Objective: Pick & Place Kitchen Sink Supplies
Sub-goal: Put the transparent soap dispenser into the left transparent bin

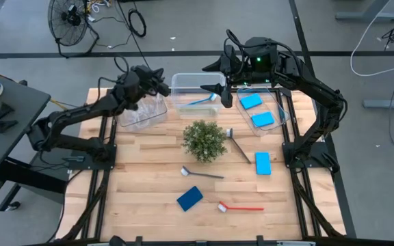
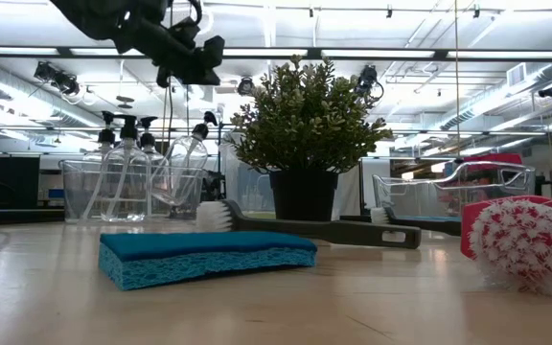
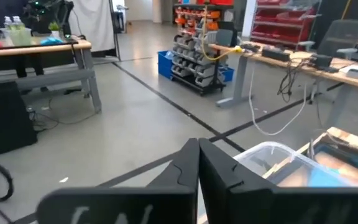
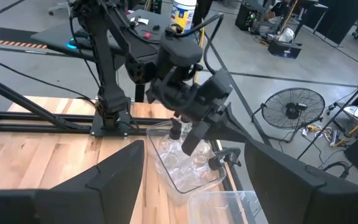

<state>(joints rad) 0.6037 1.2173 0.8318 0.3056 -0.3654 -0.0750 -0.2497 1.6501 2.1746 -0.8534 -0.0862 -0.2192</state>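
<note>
We see a wooden tabletop (image 1: 149,178) on grey floor, a fan (image 1: 69,17) behind. Left end effector (image 1: 161,85) closed, empty; right end effector (image 1: 219,94) open; bin contents blur.

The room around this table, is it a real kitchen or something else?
Probably a robotics lab or workshop, not a kitchen: a pedestal fan on bare concrete floor, red parts shelving, and work desks strung with cables.

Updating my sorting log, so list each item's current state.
Left end effector: shut, empty, above the bottle bin.
Right end effector: open, empty, over the middle bin.
Bottle bin: holds clear bottles.
Middle bin: holds a blue brush.
Right bin: holds two sponges.
Red brush: loose on the table.
</note>
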